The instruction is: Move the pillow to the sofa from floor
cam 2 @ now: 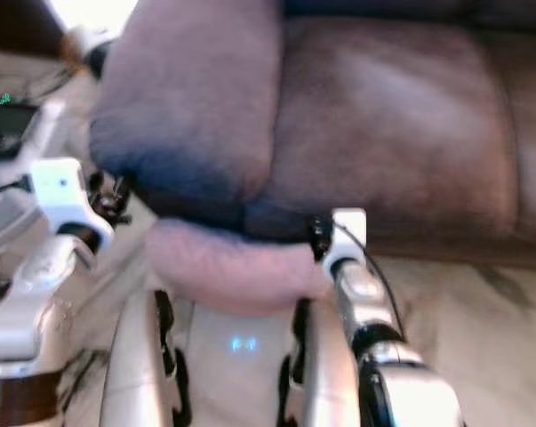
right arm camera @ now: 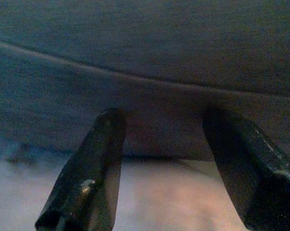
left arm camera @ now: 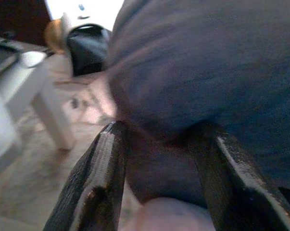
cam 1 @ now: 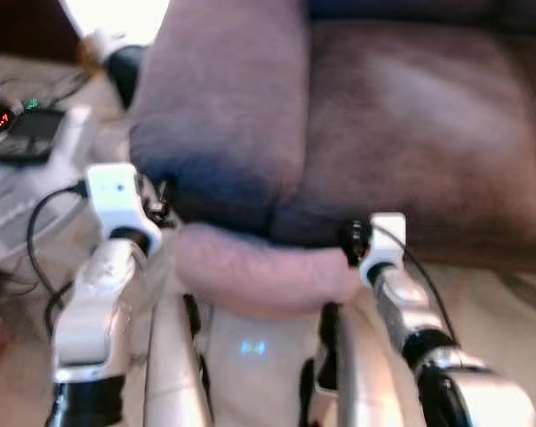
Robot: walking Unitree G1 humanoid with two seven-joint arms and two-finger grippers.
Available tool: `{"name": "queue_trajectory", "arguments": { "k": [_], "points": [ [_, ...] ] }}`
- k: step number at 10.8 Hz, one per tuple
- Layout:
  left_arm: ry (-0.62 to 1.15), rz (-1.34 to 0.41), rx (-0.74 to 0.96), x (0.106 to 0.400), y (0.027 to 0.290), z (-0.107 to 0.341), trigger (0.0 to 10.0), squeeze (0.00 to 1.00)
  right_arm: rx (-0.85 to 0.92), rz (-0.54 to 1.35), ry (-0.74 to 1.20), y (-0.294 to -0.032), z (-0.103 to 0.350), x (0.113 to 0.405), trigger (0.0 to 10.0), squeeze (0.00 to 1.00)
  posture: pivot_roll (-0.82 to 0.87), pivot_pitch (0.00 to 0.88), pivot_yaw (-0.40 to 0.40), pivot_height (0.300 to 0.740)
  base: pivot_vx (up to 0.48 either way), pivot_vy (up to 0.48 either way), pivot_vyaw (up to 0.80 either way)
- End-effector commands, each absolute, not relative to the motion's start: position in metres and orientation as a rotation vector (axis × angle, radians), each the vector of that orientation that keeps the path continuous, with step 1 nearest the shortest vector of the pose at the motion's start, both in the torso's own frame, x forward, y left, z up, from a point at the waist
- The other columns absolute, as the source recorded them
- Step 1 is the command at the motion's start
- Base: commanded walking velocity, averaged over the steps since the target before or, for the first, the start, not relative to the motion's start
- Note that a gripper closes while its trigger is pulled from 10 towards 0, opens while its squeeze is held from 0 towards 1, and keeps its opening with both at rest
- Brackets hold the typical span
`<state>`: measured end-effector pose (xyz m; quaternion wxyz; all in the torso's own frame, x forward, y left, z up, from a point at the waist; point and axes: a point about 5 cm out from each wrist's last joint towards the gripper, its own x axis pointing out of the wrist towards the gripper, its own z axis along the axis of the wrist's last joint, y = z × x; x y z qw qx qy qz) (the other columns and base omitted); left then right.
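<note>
Pink pillow (cam 1: 254, 271) between both arms, against brown sofa (cam 1: 410, 116)

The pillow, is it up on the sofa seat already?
No, the pink pillow sits between the left gripper and right gripper, below the front edge of the sofa seat.

- A pale marbled floor (cam 1: 499, 294) with faint dark veins runs along the foot of the furniture.
- A low white side table (cam 1: 28, 200) stands at the left, carrying a dark device (cam 1: 26, 138) with small red and green lights and a black cable (cam 1: 45, 213).
- Bright light (cam 1: 116, 16) glares from the upper left, beside a dark wall (cam 1: 28, 27).
</note>
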<state>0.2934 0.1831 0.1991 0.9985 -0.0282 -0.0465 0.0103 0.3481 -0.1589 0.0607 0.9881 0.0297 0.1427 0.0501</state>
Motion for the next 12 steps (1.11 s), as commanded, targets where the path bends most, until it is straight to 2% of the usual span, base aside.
{"name": "queue_trajectory", "arguments": {
  "k": [1,7,8,9,12],
  "points": [
    [-0.088,0.020,-0.050,0.291,0.182,0.197,10.0,0.00,0.066,0.090,0.344,-0.161,0.043,0.336,10.0,0.00,0.19,0.333,-0.034,0.526,0.000,0.000,0.00],
    [-0.086,0.014,-0.057,0.290,0.182,0.197,10.0,0.00,0.064,0.070,0.394,-0.162,0.032,0.327,10.0,0.00,0.19,0.340,-0.031,0.526,0.000,0.000,0.00],
    [-0.087,0.014,-0.057,0.290,0.182,0.197,10.0,0.00,0.062,0.053,0.394,-0.165,0.033,0.328,10.0,0.60,0.19,0.340,-0.031,0.526,0.000,0.000,0.00],
    [-0.091,0.014,-0.057,0.290,0.182,0.198,10.0,0.00,0.064,0.024,0.368,-0.169,0.038,0.332,10.0,1.00,0.19,0.338,-0.032,0.526,0.000,0.000,0.00],
    [-0.094,0.008,-0.061,0.290,0.182,0.198,10.0,0.00,0.071,-0.013,0.341,-0.172,0.041,0.332,10.0,1.00,0.19,0.339,-0.031,0.526,0.000,0.000,0.00]
  ]
}}
